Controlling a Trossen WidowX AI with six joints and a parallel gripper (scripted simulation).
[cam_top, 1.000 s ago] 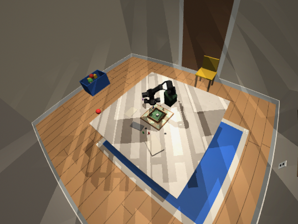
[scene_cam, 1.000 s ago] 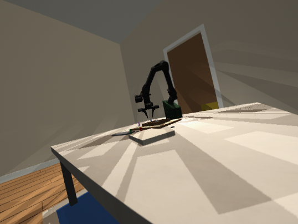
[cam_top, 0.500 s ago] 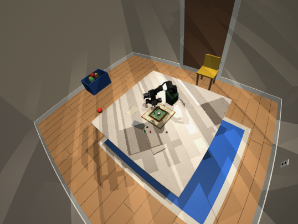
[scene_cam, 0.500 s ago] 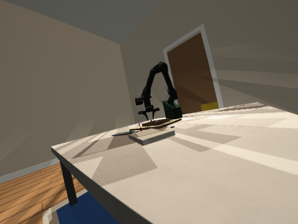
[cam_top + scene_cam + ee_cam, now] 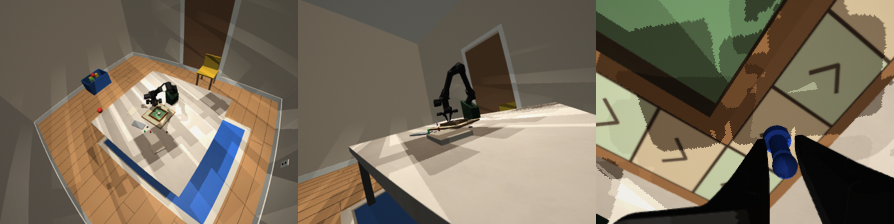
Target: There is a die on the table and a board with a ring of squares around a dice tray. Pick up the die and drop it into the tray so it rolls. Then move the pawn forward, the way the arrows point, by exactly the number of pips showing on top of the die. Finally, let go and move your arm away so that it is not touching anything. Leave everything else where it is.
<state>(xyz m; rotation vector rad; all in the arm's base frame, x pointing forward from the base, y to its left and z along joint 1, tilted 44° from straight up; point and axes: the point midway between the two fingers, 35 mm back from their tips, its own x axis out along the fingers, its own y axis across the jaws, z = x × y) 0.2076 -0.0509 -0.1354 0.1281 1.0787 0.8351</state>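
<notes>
Blue pawn (image 5: 449,120) (image 5: 784,161) (just one) sits between the gripper's (image 5: 154,105) (image 5: 450,121) (image 5: 782,140) two black fingers.

"Die (image 5: 159,113)?"
"White w/ dark pips, in the tray (image 5: 155,114) (image 5: 457,122) (image 5: 746,95). Top no. unreadable."
"Tray?"
"Green floor, brown walls, mid-board (image 5: 150,120) (image 5: 448,127) (image 5: 671,150). Board's flat, tan & pale green sqs w/ arrows."
"Pawn (image 5: 449,120) (image 5: 778,150)?"
"Blue, round head, approx. upright over tan sq. next to corner."
</notes>
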